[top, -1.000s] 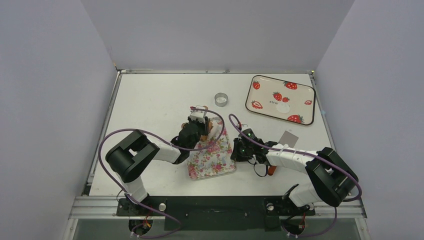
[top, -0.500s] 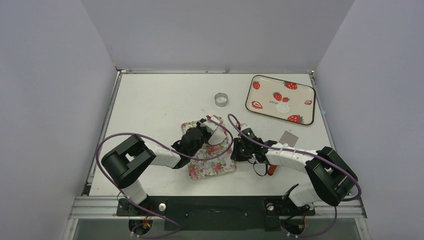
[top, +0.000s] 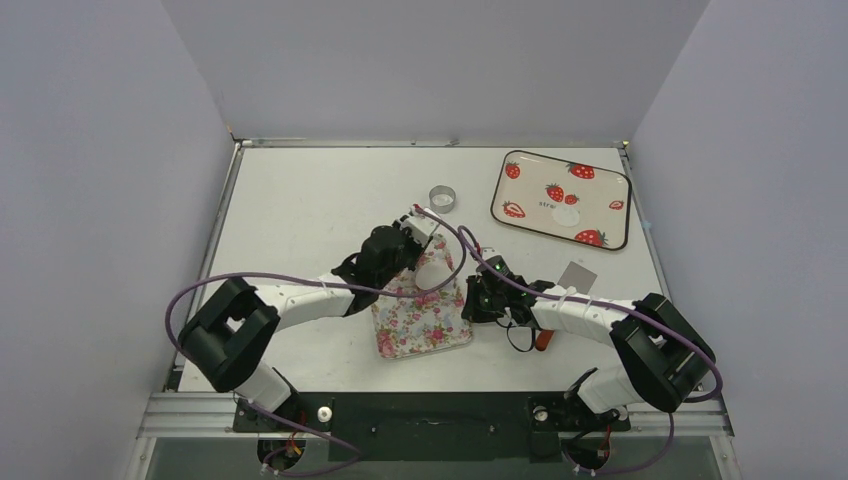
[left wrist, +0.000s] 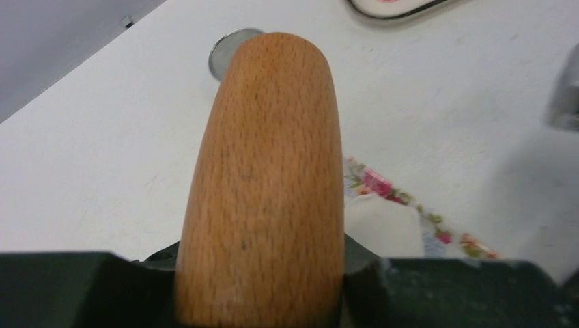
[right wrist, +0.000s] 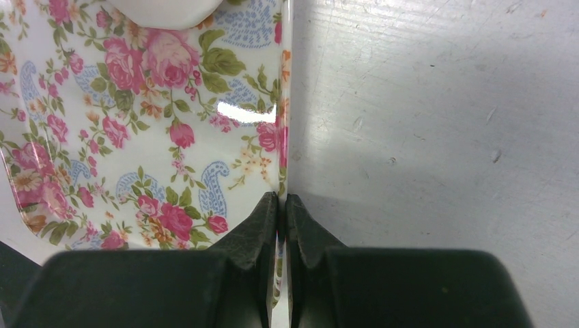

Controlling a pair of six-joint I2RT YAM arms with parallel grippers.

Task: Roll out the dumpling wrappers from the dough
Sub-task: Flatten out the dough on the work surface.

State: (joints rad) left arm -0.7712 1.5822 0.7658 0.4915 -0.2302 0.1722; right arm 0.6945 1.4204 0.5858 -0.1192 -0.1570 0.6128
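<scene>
Roller (left wrist: 263, 184) farther back; dough (left wrist: 379, 225) beside jaws

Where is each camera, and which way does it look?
Top: above and behind the arms, looking down at the table; both arms show.
Left wrist: on that arm, looking along the roller in the left hand toward the metal ring.
Right wrist: on that arm, looking down at the floral tray; the right hand pinches its rim.
Shared: all show the floral tray.
</scene>
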